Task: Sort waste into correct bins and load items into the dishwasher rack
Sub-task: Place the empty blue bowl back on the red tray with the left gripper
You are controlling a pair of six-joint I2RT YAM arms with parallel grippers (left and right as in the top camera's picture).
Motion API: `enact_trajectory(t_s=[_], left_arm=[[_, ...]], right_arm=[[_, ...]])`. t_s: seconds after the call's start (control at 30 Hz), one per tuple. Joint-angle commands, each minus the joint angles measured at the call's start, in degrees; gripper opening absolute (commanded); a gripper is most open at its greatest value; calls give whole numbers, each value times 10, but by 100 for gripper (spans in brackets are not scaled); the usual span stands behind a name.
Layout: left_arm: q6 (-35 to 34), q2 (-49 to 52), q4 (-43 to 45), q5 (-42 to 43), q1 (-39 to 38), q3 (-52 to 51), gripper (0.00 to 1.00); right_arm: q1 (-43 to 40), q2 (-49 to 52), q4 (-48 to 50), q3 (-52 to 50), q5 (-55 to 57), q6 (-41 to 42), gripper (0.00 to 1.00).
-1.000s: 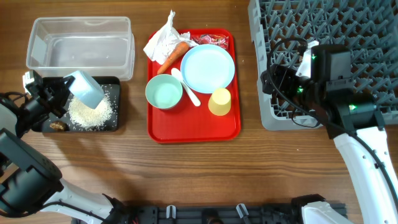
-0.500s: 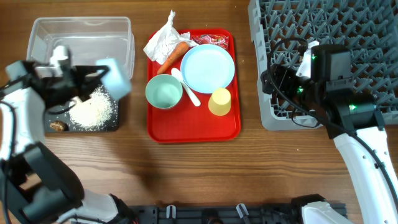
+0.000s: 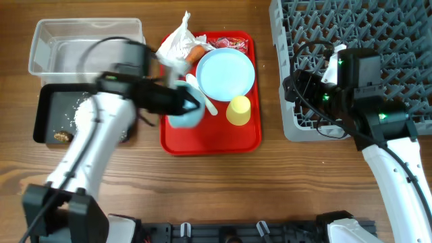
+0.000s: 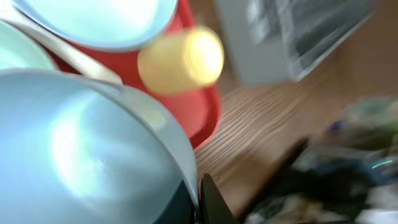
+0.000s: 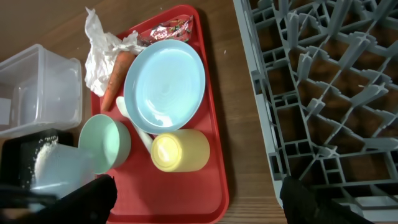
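Since a second ago my left arm has swung from the black tray (image 3: 47,108) on the left over to the red tray (image 3: 209,143) in the middle, and the pale blue bowl (image 3: 187,118) has come with it. The left gripper (image 3: 177,101) is pinching that bowl at its edge. The bowl hangs just above the mint bowl (image 5: 104,143), near the spoon (image 3: 210,104). The rice (image 3: 82,111) lies in the black tray by the brown lump (image 3: 62,136), so I think this bowl is tipped out and ready for the rack (image 3: 351,40) on the right. Up close it looks smooth and shiny, and I see no rice on it. My right gripper (image 5: 196,186) has not moved. Its fingers are spread wide with nothing in them, by the near left corner of the rack. The tissue (image 5: 102,46), carrot (image 5: 115,78) and wrapper (image 5: 169,28) lie at the far end of the red tray
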Motion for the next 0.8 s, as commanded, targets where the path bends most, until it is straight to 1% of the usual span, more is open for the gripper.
enact_trajectory(t_s=[0.0, 0.07, 0.13, 0.33, 0.53, 0.57, 0.63, 0.67, 0.7, 0.77], left_arm=[[-9, 17, 0, -220, -115, 9, 4], [-38, 36, 1, -289, -169, 9, 4], [-55, 57, 6, -327, -209, 9, 4], [-56, 134, 37, -337, -287, 9, 4], [-56, 182, 46, -360, -320, 9, 4], [-56, 184, 45, -367, -322, 9, 7], [-56, 186, 45, -375, -322, 9, 25], [-56, 186, 45, -375, -322, 9, 36], [-56, 186, 45, -375, -321, 9, 44], [-56, 186, 45, -375, -319, 9, 52]], right_arm=[[-2, -5, 0, 12, 10, 4, 88], [-2, -5, 0, 12, 10, 4, 88], [-2, -5, 0, 12, 10, 4, 88], [-2, -5, -1, 12, 10, 0, 89], [-2, -5, -3, 12, 11, 0, 89], [-2, -5, -3, 12, 11, 0, 89], [-2, -5, -3, 12, 12, 0, 89], [-2, -5, -3, 12, 12, 0, 89], [-2, -5, -3, 12, 12, 0, 89], [-2, -5, -3, 12, 12, 0, 89]])
